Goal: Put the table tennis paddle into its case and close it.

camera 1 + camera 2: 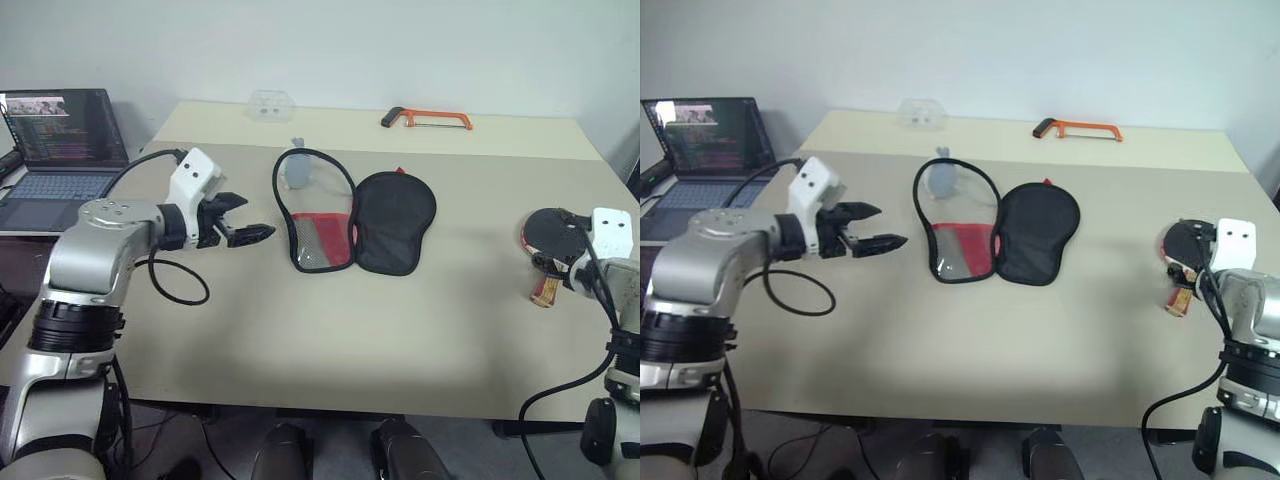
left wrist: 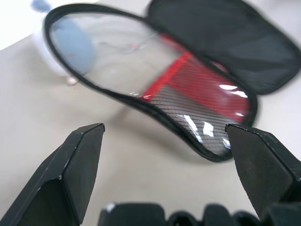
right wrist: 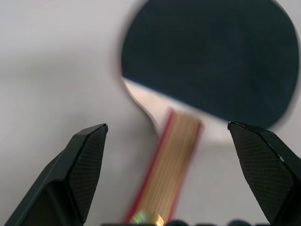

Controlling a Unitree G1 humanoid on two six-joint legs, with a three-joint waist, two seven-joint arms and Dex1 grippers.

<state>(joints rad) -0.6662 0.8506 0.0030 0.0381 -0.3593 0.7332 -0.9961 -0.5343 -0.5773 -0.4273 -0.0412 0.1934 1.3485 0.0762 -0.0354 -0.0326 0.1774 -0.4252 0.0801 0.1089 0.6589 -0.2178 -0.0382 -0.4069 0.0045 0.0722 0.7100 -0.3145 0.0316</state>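
Your two head eyes look down over the table (image 1: 330, 350), sharing it. Left wrist camera faces the case (image 2: 197, 99) near; right wrist camera, the table tennis paddle (image 3: 211, 61).

Case (image 1: 355, 223) lies open and flat mid-desk (image 1: 330, 340), its two halves side by side, touching. Plush charm (image 1: 296, 168) sits just behind the case's left half, touching its rim. Left pincer (image 1: 243, 222) hovers left of the case, near but apart, fingers spread and pointing at it. Paddle (image 1: 549, 240) lies well right of the case near the desk's right edge, handle toward the near side. Right pincer (image 3: 169, 188) is over the paddle's handle, fingers spread. Hacksaw (image 1: 427, 119) lies behind and right of the case, at the far edge. Clear box (image 1: 269, 104) behind and left of the case, far edge. Laptop (image 1: 60, 150) sits well left of the case, off the desk.
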